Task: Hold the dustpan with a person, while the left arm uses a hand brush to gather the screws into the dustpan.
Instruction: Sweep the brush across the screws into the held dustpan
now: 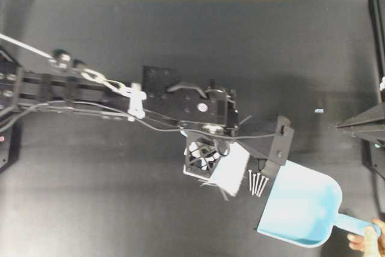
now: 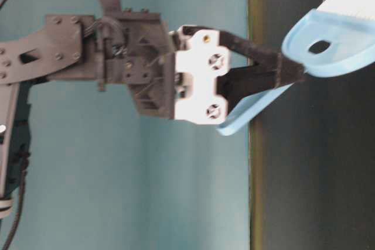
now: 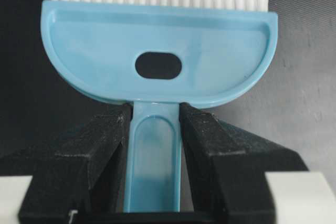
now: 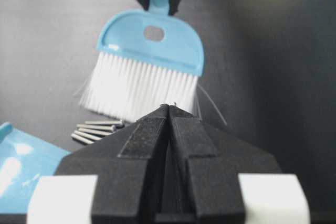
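- From above, the left arm (image 1: 120,97) reaches across the dark table (image 1: 90,209) with the brush (image 1: 231,170) hanging under its wrist, white bristles just left of the screws (image 1: 257,183). The screws lie in a tight row on the table, right at the mouth of the dustpan (image 1: 301,209), not inside it. The person's hand (image 1: 367,239) grips the dustpan's handle at the bottom right corner. I'd say the gathering is nearly done and the last push into the pan is left. The right gripper (image 1: 340,126) sits parked at the right edge, well apart from all this.
- From table level, the picture is turned on its side; the left gripper (image 2: 287,71) has its dark fingers (image 2: 258,54) pinched on the brush's slim handle, the blue head with its oval slot beyond them.
- From the left wrist, both fingers press flat against either side of the brush handle (image 3: 155,161), set narrow, holding it firmly. Bristles point away toward the table.
- From the right wrist, the right gripper's own fingers (image 4: 147,145) meet at the tips, closed with nothing between them. Beyond, the brush is held bristles-down by the left gripper, with the screws just beside its lower left edge and a corner of the dustpan at the far left.
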Available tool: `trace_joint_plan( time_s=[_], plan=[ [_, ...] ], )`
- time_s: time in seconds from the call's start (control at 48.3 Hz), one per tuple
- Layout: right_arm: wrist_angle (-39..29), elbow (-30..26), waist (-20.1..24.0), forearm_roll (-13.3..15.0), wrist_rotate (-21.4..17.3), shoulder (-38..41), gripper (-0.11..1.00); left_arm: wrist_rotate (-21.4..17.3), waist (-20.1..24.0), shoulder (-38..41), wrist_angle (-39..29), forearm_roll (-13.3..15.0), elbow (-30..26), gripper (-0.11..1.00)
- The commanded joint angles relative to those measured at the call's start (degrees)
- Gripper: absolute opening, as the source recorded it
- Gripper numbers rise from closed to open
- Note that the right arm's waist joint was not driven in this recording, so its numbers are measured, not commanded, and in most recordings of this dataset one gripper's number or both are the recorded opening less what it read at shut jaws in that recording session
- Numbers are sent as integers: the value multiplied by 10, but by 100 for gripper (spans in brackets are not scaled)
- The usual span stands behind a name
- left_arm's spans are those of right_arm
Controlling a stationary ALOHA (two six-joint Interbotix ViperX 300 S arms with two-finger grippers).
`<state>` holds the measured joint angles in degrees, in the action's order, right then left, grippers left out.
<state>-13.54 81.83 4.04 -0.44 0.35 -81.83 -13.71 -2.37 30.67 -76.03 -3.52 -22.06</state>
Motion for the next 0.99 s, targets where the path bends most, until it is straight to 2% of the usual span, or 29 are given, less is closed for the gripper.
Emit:
trace_joint_plan(
  time_s=[0.0,0.373,0.89,0.973],
  plan=[
    [5,-3,0,0,4,2,0,-1,-6,3,6,0,-14,32],
    [5,-3,0,0,4,1,0,0,-25,45,38,0,-91,32],
    [5,-1,0,0,4,-1,0,-2,-41,144,41,-1,-312,32],
    [5,-1,0,0,4,-1,0,-11,-45,163,50,0,-338,32]
  ],
)
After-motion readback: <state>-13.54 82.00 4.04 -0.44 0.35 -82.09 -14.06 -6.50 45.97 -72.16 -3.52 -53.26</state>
